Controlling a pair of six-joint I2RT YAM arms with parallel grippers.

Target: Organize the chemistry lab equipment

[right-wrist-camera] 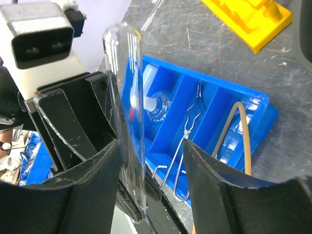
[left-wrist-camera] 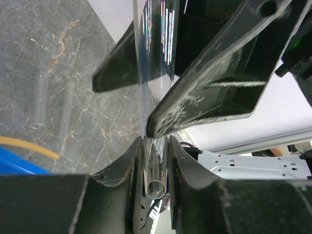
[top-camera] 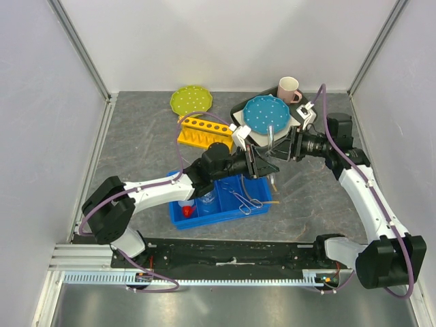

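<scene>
A clear glass test tube (left-wrist-camera: 155,73) is held nearly level with my left gripper (left-wrist-camera: 156,163) shut on its near end. My right gripper (right-wrist-camera: 151,165) is open, its fingers either side of the same test tube (right-wrist-camera: 124,117), which lies close to the left finger. In the top view the left gripper (top-camera: 266,166) and right gripper (top-camera: 277,151) meet above the blue tray (top-camera: 221,216). The tray holds the squeeze bottle with red nozzle (top-camera: 187,211), the flask (right-wrist-camera: 158,105), the metal tongs (right-wrist-camera: 187,136) and the tan tubing (right-wrist-camera: 239,131).
A yellow test tube rack (top-camera: 204,131) stands behind the tray. A green polka-dot plate (top-camera: 191,99), a blue plate (top-camera: 266,114) on a dark tray, and a pink mug (top-camera: 289,89) sit at the back. Two more tubes (left-wrist-camera: 41,100) lie on the table.
</scene>
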